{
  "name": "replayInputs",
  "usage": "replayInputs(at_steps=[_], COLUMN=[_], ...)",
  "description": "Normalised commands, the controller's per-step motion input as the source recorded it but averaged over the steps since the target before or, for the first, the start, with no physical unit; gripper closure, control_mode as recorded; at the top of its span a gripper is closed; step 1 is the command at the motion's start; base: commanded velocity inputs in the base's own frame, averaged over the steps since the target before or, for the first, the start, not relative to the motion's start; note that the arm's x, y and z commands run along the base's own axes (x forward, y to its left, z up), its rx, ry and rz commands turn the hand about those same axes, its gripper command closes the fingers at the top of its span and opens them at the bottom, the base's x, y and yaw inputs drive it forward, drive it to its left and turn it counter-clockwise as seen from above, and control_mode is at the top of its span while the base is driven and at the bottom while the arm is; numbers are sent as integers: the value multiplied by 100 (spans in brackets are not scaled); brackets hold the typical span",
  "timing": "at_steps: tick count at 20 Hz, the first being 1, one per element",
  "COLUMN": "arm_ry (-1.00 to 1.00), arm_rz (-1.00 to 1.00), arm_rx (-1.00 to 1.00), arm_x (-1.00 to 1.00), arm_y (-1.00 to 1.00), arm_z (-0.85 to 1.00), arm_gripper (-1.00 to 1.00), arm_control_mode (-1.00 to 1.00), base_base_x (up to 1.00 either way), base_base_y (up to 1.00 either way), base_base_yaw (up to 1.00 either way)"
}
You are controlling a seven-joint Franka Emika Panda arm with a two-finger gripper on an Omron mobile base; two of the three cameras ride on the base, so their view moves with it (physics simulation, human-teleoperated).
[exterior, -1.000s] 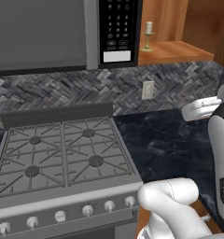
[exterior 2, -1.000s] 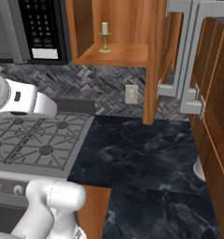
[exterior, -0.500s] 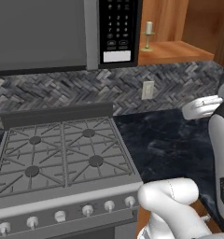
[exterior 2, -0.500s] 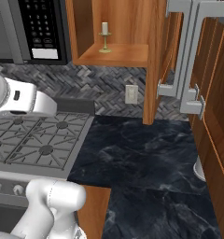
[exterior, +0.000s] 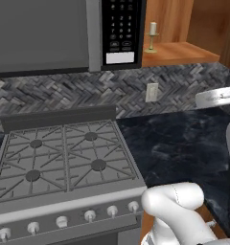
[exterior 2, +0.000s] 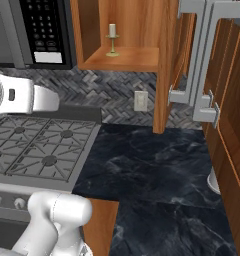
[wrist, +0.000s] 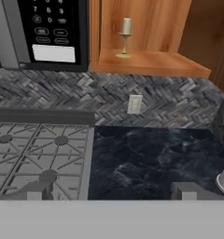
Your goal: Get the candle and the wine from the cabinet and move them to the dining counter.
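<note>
The candle (wrist: 126, 38) is standing upright on the open cabinet (wrist: 146, 63) shelf, upper centre of the hand view, right of the microwave (wrist: 53, 32). The pincer (wrist: 109, 190) is hanging with tips wide apart, gripping nothing, above the black counter (wrist: 151, 158) beside the stove (wrist: 39, 156).

The cabinet (exterior 2: 142, 35) is cut off by the top edge in all three views, so its upper shelves cannot be seen; the microwave (exterior: 119, 28) is likewise cropped at the top, and its keypad's smaller print is too small to read; the hand (wrist: 111, 191) shows just two blurred finger tips (wrist: 33, 191) at the bottom of the hand view; a pale round object (exterior 2: 213, 181) on the black desk (exterior 2: 157, 170) is half hidden by the open door (exterior 2: 234, 100), perhaps a bowl; the stove (exterior: 64, 162) runs off the left edge.
</note>
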Motion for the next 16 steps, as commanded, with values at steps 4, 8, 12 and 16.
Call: replayInputs(at_steps=[4,8,12,16], arm_ry=[-13,-5,-1,-2], arm_rz=[2,3,2,3], arm_rx=[4,7,6,4], arm_x=[18,24,24,28], arm_y=[-9,-14,-11,-9], arm_z=[27,31,28,7], arm_gripper=[-100,-100,-100,-100], arm_control_mode=[-100,-100,-100,-100], base_base_x=[0,0,0,0], base_base_y=[0,0,0,0], base_base_yaw=[0,0,0,0])
